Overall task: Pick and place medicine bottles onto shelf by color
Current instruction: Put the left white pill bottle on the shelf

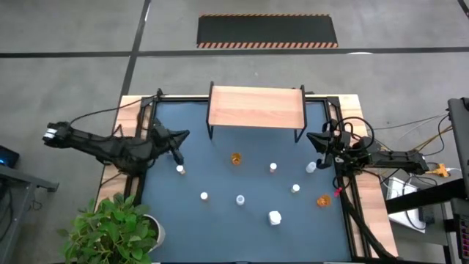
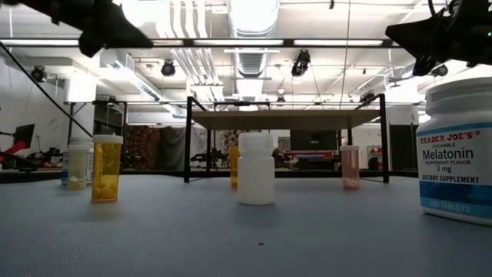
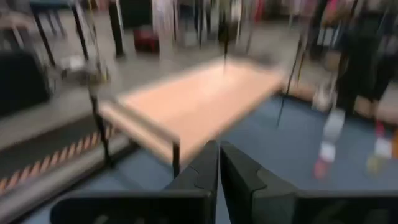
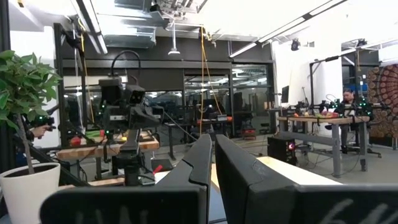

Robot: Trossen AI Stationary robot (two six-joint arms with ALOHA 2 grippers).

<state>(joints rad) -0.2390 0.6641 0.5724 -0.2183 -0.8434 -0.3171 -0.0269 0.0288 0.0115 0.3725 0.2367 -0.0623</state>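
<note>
Still at start: we hold left gripper (image 1: 178, 158) and right gripper (image 1: 319, 157) pressed together, empty; shelf (image 1: 256, 108) bare. Next we spread jaws over nearest bottle (image 1: 180, 169).

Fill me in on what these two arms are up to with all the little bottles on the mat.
Nothing is being held right now. The shelf is bare, and the medicine bottles, white ones and orange ones, all stand scattered on the blue mat in front of it. The left claw hangs over the mat just above a white-capped bottle, fingers together. The right claw sits near the shelf's right end, also shut and empty. Sorting has not begun.
</note>
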